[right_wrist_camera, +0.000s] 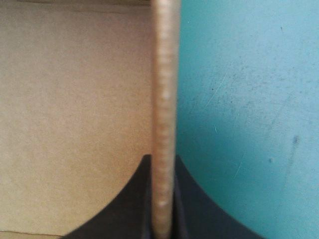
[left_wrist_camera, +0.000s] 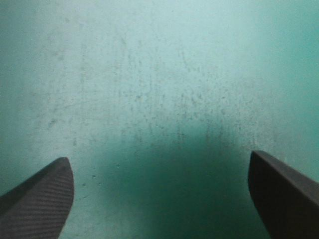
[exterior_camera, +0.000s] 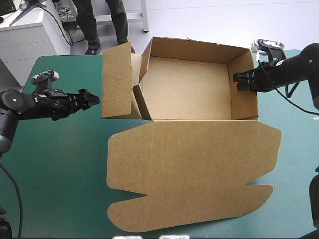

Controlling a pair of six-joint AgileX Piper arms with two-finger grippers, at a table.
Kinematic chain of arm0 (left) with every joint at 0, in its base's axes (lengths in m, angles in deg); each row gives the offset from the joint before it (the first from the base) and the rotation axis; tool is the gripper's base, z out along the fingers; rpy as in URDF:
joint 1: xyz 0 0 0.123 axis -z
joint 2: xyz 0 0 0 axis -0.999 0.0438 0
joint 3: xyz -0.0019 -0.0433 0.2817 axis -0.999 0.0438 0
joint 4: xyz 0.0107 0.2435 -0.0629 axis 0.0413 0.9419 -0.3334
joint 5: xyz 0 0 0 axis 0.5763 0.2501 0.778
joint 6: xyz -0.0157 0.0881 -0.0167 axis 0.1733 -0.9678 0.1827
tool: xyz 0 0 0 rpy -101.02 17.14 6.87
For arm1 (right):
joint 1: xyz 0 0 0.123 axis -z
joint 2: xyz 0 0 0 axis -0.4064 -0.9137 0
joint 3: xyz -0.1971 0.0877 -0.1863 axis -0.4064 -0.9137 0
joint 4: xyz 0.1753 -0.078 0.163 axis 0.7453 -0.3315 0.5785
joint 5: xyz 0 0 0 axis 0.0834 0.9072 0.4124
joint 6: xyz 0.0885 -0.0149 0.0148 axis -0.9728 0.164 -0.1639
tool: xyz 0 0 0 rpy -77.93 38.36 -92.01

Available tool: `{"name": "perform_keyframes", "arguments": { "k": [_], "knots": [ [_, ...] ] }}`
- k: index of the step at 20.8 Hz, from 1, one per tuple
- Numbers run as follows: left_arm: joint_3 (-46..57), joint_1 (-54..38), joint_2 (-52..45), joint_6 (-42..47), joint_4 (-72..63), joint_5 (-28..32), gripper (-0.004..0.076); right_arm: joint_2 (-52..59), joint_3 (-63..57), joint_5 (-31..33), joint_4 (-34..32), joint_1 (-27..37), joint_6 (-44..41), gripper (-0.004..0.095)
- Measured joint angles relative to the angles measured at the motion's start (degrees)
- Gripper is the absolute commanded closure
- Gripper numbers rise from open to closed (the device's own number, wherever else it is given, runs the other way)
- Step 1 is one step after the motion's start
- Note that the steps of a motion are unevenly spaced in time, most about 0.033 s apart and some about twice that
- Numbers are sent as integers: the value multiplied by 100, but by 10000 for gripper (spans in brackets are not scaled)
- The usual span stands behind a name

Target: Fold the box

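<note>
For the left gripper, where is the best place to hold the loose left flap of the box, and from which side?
Probably its free outer edge, approached from the left side of the table. The left flap stands tilted outward, its thin edge exposed, and the open left gripper faces it. The right gripper is shut on the right wall.

Was a robotics lab: table (exterior_camera: 60, 174) with teal-green cover, left arm (exterior_camera: 27, 103) and right arm (exterior_camera: 291, 69) at it, white bench (exterior_camera: 25, 36) with cables (exterior_camera: 64, 27) behind, pale floor (exterior_camera: 199, 20).
</note>
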Motion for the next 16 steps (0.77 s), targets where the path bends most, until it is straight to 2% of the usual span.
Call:
{"name": "perform_keyframes", "arguments": {
  "k": [3,7,16],
  "knots": [
    [0,0,0,-113,-441,0,51,-48,0,0,93,-24,15,925],
    [0,0,0,-569,-1063,-260,51,-411,0,-106,150,-459,15,925],
    [0,0,0,-997,-1350,-817,51,-1214,0,-685,154,-1043,-13,925]
  ]
}}
